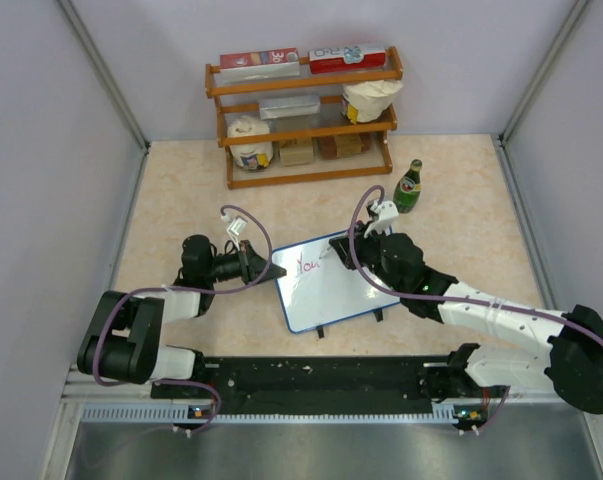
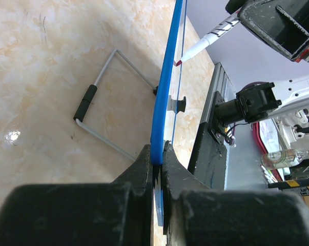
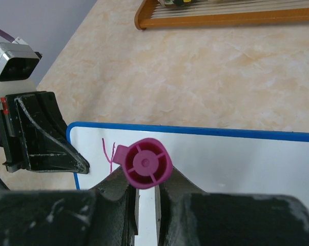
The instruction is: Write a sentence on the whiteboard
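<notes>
Marbled tabletop [image 1: 461, 200] bears whiteboard [image 1: 333, 292], long axis left-right, right end farther.

Near the middle of the counter [image 1: 461, 230]: the board [image 1: 331, 290], propped tilted, with a wire stand [image 2: 100, 115] on the counter at its back side. At its left edge: the left jaws, closed on the frame, at the end of the left arm [image 1: 171, 300] from the near left. Over its upper part, from the right: the right arm [image 1: 481, 312], a marker [image 3: 146, 164] between the right jaws, tip close to the board's face near the top left corner. Behind the board, at the back wall: a rack [image 1: 311, 178] with packages on its shelves. Right of the rack: a bottle [image 1: 409, 187], upright. In front of the board, along the near edge: a rail [image 1: 311, 375] with both arm bases.
</notes>
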### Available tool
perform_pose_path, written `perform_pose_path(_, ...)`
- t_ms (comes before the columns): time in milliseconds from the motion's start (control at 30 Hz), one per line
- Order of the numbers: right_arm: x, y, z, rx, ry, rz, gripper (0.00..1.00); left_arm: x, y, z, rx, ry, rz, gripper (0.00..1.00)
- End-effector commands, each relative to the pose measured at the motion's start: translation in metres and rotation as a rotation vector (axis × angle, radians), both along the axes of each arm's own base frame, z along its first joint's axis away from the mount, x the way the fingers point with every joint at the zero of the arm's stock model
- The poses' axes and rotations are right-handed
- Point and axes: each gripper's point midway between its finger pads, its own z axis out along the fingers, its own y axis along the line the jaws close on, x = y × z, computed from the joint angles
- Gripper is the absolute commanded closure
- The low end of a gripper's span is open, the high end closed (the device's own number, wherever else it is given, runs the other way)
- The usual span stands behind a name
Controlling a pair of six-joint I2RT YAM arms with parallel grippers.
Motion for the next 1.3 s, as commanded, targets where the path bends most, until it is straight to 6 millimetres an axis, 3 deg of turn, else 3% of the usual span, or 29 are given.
perform_pose_path(0, 0.005, 0.002, 0.013, 0.025, -0.032, 0.003, 1.00, 0.005, 0.000, -0.008, 0.040, -0.051, 0.005, 1.00)
perform_pose_path(500, 0.000, -0.013, 0.039, 0.081, -0.074, -0.023, 1.00, 0.005, 0.000, -0.010, 0.040, -0.047, 0.003, 1.00)
perform_pose_path(1267, 0.010, -0.017, -0.008, 0.013, 0.013, -0.052, 1.00, 0.005, 0.000, -0.009, 0.039, -0.048, 0.002, 1.00)
